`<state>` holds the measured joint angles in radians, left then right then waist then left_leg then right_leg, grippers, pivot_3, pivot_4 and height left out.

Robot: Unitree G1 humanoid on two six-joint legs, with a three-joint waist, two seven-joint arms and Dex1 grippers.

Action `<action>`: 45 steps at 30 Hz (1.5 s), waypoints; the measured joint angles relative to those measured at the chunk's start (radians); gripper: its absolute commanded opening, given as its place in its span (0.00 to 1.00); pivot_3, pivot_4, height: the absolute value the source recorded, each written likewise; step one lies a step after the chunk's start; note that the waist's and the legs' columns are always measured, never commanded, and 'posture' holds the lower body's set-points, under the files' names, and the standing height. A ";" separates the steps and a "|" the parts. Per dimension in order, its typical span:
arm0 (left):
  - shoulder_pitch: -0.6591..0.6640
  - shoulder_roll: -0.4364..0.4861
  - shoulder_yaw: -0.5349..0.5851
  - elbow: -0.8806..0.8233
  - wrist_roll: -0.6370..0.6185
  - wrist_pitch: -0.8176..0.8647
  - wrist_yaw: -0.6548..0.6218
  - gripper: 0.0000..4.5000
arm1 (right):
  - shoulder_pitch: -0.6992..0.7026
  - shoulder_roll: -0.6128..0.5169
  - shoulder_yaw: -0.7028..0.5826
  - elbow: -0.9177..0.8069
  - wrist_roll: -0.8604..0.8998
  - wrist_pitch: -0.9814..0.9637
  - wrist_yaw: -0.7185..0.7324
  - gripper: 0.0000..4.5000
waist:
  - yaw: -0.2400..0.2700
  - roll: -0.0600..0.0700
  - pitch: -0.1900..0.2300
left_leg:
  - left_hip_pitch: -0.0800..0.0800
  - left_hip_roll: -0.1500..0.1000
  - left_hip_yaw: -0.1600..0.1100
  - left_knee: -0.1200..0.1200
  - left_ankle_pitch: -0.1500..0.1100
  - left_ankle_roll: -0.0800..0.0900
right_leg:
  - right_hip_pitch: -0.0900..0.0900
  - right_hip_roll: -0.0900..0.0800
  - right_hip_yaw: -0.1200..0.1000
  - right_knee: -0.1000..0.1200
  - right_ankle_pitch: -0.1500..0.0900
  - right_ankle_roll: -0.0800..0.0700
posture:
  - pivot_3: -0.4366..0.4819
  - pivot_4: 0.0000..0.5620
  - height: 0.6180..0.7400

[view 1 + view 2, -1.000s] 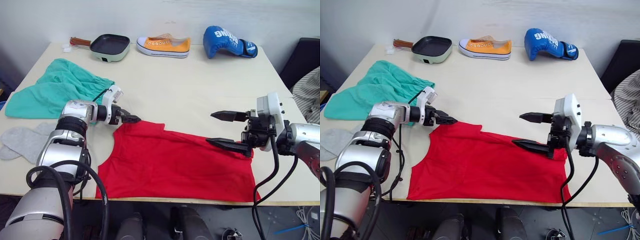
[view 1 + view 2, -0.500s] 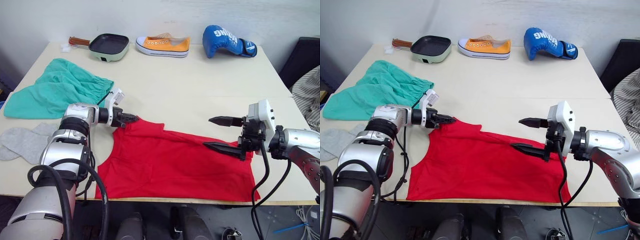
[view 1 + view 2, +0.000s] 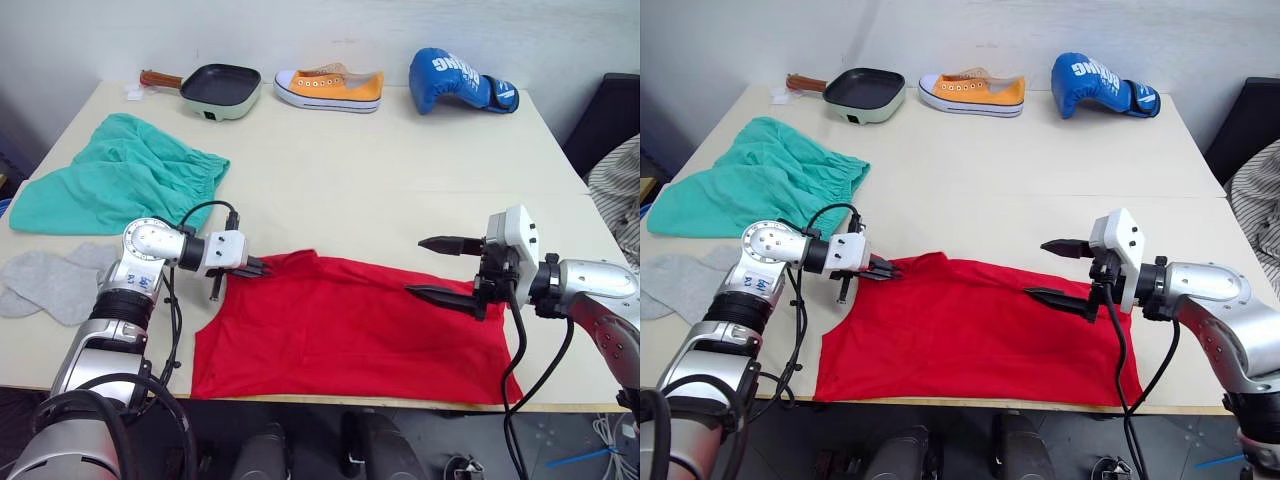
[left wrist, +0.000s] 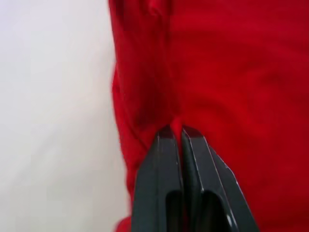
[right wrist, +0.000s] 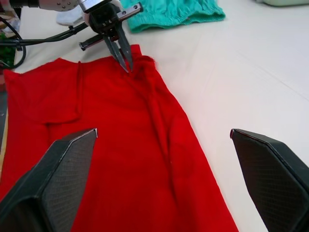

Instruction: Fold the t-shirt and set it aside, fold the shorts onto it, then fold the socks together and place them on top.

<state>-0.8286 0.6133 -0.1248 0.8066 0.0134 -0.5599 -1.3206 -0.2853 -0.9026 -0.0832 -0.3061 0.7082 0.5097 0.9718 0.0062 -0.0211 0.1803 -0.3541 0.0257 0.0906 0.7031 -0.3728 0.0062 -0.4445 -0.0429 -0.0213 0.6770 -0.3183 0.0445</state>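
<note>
The red t-shirt [image 3: 350,325] lies spread on the near part of the cream table [image 3: 380,170], its hem running along the table's front edge and its upper left corner bunched into a small ridge. The left end effector [image 3: 262,266] is clamped on that bunched corner; in the left wrist view its two black fingers [image 4: 166,159] stand pressed together with red cloth pinched between their tips. The right end effector [image 3: 428,268] hovers over the shirt's right part with its fingers spread wide apart, one finger up above the bare table and the other well above the red cloth. The teal-green shorts [image 3: 115,185] lie crumpled on the left part of the table, well apart from the shirt, the gathered waistband turned toward the table's middle. The light grey socks [image 3: 55,282] lie just in front of the shorts at the table's left edge, overlapping each other. Along the far edge stand a small green frying pan [image 3: 220,92] with a dark, empty inside and a brown handle, an orange sneaker [image 3: 330,87] with a white sole, and a blue boxing glove [image 3: 455,82].
</note>
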 measured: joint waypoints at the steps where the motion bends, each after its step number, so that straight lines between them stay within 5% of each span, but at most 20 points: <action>1: 0.000 0.001 0.002 -0.003 -0.002 -0.015 0.011 0.01 | -0.005 0.004 0.000 0.001 -0.007 0.000 0.002 1.00 | -0.001 0.000 0.000 | 0.000 0.000 0.000 0.000 0.000 0.000 | 0.000 0.000 0.000 0.000 0.000 0.000 | 0.48 0.27 1.00; 7: 0.000 0.000 0.001 -0.004 -0.006 -0.061 0.050 0.01 | -0.020 0.031 0.004 0.036 -0.048 0.000 0.014 1.00 | -0.007 0.000 0.000 | 0.000 0.000 0.000 0.000 0.000 0.000 | 0.000 0.001 0.000 -0.001 0.000 0.000 | 0.48 0.27 1.00; 10: 0.000 -0.002 0.000 -0.006 -0.027 -0.022 0.033 0.14 | -0.021 0.047 0.019 0.038 -0.066 0.000 0.023 1.00 | -0.008 0.000 0.000 | 0.000 0.000 0.000 0.000 0.000 0.000 | 0.000 0.001 0.000 -0.001 0.000 0.000 | 0.48 0.27 1.00; 17: 0.055 0.028 -0.002 -0.093 -0.064 0.043 -0.012 0.62 | -0.019 0.053 0.021 0.039 -0.092 -0.001 0.040 1.00 | -0.011 0.000 0.000 | 0.000 0.001 0.000 -0.001 0.000 0.000 | 0.000 0.001 0.000 -0.001 0.000 0.000 | 0.48 0.27 1.00; 31: -0.037 0.011 0.069 -0.080 -0.112 0.576 0.127 0.62 | -0.022 0.075 0.022 0.039 -0.103 0.001 0.063 1.00 | -0.010 0.000 0.000 | 0.000 0.000 0.000 -0.001 0.000 0.001 | 0.000 0.001 0.000 0.000 0.000 0.000 | 0.48 0.27 1.00; 45: -0.049 -0.013 0.024 -0.079 -0.072 0.612 0.111 0.62 | -0.013 0.082 0.022 0.034 -0.106 0.011 0.042 1.00 | -0.010 0.000 0.000 | 0.000 0.000 0.000 -0.001 0.000 0.000 | 0.000 0.001 0.000 -0.001 0.000 0.000 | 0.48 0.27 1.00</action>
<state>-0.8774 0.6001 -0.1008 0.7280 -0.0584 0.0523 -1.2093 -0.2986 -0.8203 -0.0616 -0.2722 0.6021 0.5208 1.0138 -0.0034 -0.0211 0.1803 -0.3545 0.0259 0.0906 0.7019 -0.3728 0.0066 -0.4446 -0.0418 -0.0213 0.6759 -0.3180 0.0450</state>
